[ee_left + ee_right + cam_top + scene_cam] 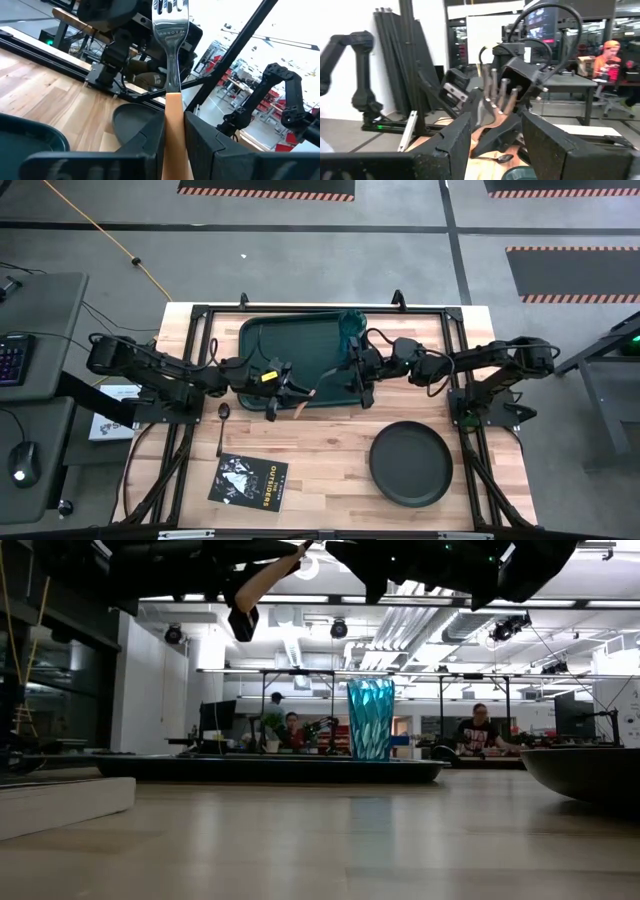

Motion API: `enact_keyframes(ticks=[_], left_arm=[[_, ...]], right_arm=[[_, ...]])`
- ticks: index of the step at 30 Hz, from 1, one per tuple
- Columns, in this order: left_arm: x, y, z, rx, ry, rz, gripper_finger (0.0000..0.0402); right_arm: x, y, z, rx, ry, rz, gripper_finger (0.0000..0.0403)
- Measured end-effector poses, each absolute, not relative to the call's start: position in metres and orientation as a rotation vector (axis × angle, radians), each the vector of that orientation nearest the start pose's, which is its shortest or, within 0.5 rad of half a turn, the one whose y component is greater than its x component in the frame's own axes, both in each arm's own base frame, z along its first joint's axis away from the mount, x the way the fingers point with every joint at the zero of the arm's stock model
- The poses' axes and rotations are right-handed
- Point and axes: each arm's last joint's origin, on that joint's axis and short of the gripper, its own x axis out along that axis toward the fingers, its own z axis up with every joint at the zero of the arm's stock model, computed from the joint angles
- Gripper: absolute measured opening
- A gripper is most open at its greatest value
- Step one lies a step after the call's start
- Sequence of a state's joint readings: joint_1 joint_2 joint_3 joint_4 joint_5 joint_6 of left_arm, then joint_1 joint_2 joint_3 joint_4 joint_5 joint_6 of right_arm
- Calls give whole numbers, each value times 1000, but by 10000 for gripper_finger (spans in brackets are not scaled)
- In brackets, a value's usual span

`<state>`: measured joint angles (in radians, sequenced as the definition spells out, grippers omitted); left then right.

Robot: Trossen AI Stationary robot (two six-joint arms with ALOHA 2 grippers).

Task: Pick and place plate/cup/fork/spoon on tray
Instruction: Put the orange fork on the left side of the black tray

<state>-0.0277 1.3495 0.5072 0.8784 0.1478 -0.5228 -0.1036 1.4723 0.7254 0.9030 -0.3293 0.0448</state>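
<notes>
The dark green tray (290,350) lies at the table's far middle, with the teal cup (350,326) upright on its far right corner; the cup also shows in the low view (370,718). The black plate (410,465) lies on the table at the near right. The spoon (222,425) lies on the wood left of the tray's near edge. My left gripper (292,392) is shut on the fork (171,30) above the tray's near edge. My right gripper (357,380) is open and empty over the tray's right part, facing the left gripper. My left gripper pinches the fork's tan handle (174,117) between its two fingers. The fork runs along the fingers, and its pale metal neck and tines (170,10) stick out ahead toward the right arm. The fork is lifted clear of tray and table (268,578).
A flat black booklet (248,480) with white print lies at the table's near left. A black frame rail runs round the table top (200,360). People sit at desks in the room beyond the table (478,730).
</notes>
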Motion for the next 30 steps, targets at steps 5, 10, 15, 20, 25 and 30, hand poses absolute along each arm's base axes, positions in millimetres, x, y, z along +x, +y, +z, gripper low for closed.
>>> enact_keyframes(ticks=[5,10,15,20,25,30], left_arm=[[268,-12,218,-541,29,-184,51],[278,-13,211,-550,65,-175,51],[291,-13,215,-555,55,-188,51],[292,-12,216,-547,53,-187,51],[292,-13,216,-545,56,-203,51],[292,-13,216,-544,57,-205,51]], right_arm=[[308,-24,259,14,-150,182,166],[308,-22,259,11,-153,211,166],[309,-16,256,-29,-129,258,165],[309,-13,256,-28,-124,283,165],[309,-14,255,-26,-116,273,164],[309,-14,254,-24,-108,270,130]])
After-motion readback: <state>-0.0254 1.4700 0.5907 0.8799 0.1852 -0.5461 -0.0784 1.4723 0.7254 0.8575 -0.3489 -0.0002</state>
